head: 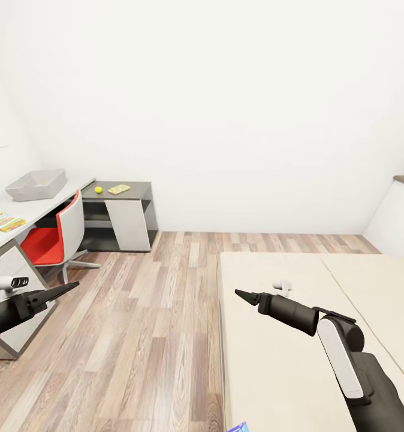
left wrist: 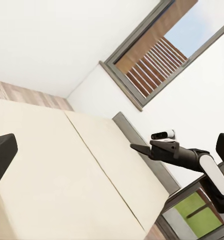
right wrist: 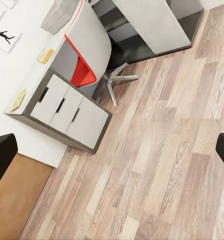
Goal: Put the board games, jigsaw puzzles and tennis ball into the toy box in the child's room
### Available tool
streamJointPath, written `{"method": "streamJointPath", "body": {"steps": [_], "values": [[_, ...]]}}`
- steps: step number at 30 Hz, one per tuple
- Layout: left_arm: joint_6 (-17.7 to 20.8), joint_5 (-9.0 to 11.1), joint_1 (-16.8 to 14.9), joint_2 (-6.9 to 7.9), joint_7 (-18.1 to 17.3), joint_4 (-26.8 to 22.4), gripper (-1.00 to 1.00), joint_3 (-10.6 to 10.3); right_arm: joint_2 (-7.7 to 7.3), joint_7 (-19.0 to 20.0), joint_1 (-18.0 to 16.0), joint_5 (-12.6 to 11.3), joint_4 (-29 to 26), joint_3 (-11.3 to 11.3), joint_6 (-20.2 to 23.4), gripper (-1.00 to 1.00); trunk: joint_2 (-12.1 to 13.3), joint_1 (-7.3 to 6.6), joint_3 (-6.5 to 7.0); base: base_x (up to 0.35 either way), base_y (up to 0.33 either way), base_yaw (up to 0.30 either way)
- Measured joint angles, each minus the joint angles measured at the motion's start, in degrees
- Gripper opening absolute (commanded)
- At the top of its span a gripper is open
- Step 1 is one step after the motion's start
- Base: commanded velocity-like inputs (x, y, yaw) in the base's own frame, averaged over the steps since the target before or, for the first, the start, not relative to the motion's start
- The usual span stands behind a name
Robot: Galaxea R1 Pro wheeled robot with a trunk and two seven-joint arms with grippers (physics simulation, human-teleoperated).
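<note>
Both hands, left and right, apparently open and empty, hovered, the right over the bed, the left over open plank floor near the surface carrying toy box, tennis ball, puzzles.

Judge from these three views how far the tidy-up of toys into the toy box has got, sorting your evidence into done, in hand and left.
Done: nothing that shows; the toy box looks empty.
In hand: nothing. The left gripper and right gripper look open and carry nothing.
Left: the tennis ball and one jigsaw puzzle lie on the dark side unit, another puzzle on the table. A blue printed corner shows on the bed.
</note>
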Motion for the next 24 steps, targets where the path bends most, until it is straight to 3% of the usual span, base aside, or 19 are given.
{"method": "streamJointPath", "body": {"steps": [24], "values": [[0.0, 0.0, 0.0, -0.04, 0.0, 0.0, 1.00, 0.0, 0.00, 0.0, 0.0, 0.0, 0.0, 0.0, 0.0, 1.00, 0.0, 0.00, 2.27, 0.000, 0.000, 0.000]]}}
